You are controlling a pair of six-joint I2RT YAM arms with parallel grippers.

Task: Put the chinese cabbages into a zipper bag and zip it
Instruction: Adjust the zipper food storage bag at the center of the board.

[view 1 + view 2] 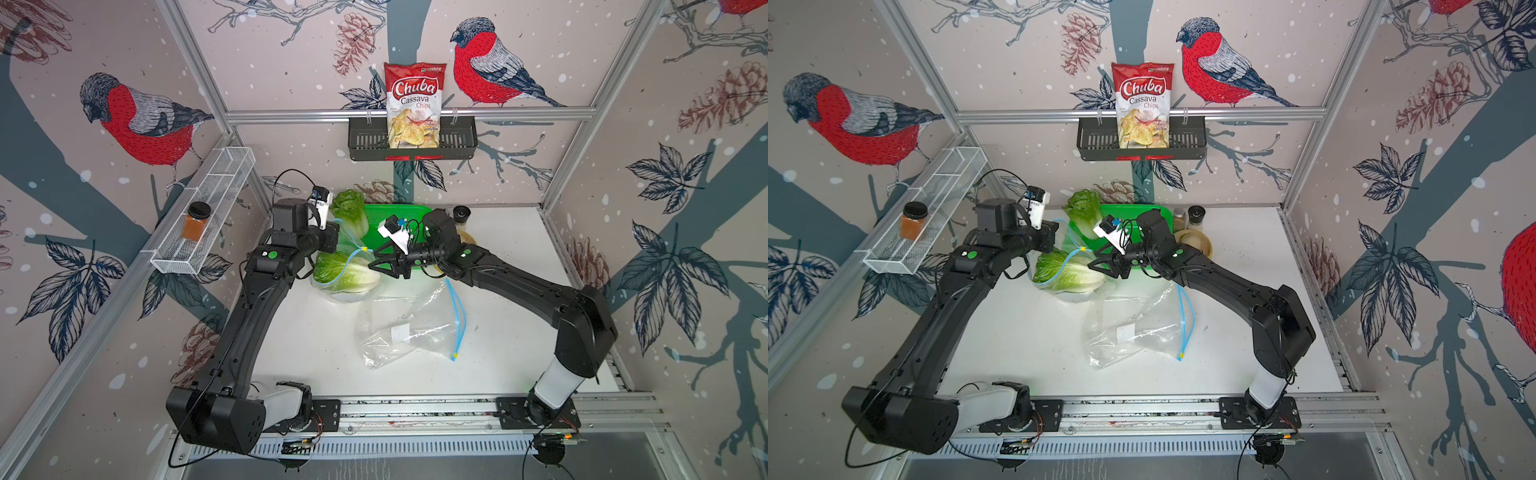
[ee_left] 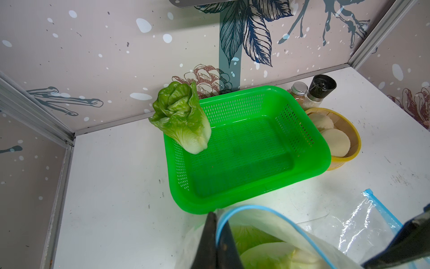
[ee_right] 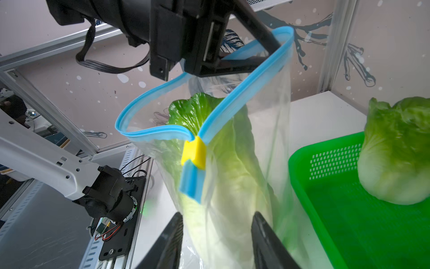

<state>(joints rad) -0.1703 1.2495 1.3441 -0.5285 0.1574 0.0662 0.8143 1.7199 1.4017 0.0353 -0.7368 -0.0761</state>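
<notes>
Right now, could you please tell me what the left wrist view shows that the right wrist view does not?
Only the left wrist: a round yellow steamer with pale buns, a silver-capped jar, a black-capped grinder, a second, empty clear bag. Only the right wrist: the yellow zipper slider. Both: the left gripper pinching the blue-rimmed clear zipper bag, a green Chinese cabbage inside it, the green plastic mesh basket, another cabbage leaning in its corner.

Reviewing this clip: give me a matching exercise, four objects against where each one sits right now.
Things:
1. unbagged cabbage
2. empty zipper bag
3. chips bag
4. orange spice jar

Places:
A. white wire shelf
B. flat on the tabletop
C. green basket
D. black wall basket

Pairs: 1-C, 2-B, 3-D, 4-A.
</notes>
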